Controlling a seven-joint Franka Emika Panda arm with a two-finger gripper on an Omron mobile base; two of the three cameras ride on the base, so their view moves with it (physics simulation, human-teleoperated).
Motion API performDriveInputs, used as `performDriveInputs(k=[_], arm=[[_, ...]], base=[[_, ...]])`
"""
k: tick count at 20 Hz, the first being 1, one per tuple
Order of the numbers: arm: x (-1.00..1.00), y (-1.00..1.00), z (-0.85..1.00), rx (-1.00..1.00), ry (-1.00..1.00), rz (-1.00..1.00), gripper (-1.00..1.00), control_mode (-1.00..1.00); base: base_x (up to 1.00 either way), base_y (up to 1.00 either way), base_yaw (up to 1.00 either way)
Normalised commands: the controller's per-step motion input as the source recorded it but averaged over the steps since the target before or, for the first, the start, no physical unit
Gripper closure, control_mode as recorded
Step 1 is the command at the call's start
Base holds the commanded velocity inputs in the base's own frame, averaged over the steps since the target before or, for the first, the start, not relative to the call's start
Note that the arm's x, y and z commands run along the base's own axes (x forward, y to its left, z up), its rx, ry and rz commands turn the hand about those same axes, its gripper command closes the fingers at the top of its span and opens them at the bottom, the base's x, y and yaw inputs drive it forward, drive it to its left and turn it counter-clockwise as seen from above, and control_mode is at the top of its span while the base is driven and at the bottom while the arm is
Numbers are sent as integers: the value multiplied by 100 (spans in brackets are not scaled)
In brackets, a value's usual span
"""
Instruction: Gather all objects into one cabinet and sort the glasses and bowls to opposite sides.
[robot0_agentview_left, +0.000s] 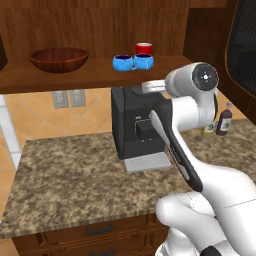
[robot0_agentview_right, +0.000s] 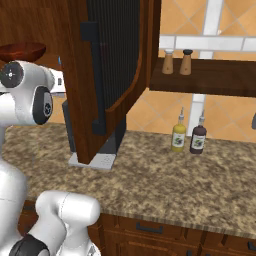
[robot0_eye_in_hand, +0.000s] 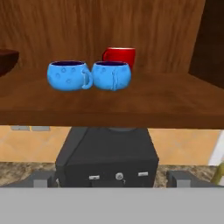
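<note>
On the deep shelf of the dark wooden cabinet (robot0_agentview_left: 75, 77), a wide brown bowl (robot0_agentview_left: 59, 59) sits at the left. Further right, two blue cups (robot0_agentview_left: 122, 62) (robot0_agentview_left: 144, 61) stand side by side, touching, with a red cup (robot0_agentview_left: 144, 48) just behind the right one. In the hand view the blue cups (robot0_eye_in_hand: 68, 75) (robot0_eye_in_hand: 112, 75) and the red cup (robot0_eye_in_hand: 120, 56) are straight ahead on the shelf (robot0_eye_in_hand: 131, 100), and the bowl's edge (robot0_eye_in_hand: 8, 59) is at the far left. My gripper (robot0_eye_in_hand: 111, 181) is open, holds nothing, and stays back from and below the shelf's front edge.
A black coffee machine (robot0_agentview_left: 137, 125) stands on the granite counter under the shelf. The cabinet's tall door (robot0_agentview_right: 110, 65) is swung open to the right. Two sauce bottles (robot0_agentview_right: 178, 136) (robot0_agentview_right: 198, 138) stand on the counter, and two shakers (robot0_agentview_right: 168, 61) (robot0_agentview_right: 186, 61) sit on the thin wall shelf.
</note>
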Motion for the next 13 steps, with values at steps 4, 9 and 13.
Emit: performDriveInputs(k=[4,9,13], arm=[[-100,1,-9,-1,-20,0,-100,-100],[-100,3,-22,-2,-22,0,-100,-100],[-44,0,-8,0,-6,1,-100,-100]], base=[[0,0,0],[0,0,0],[0,0,0]])
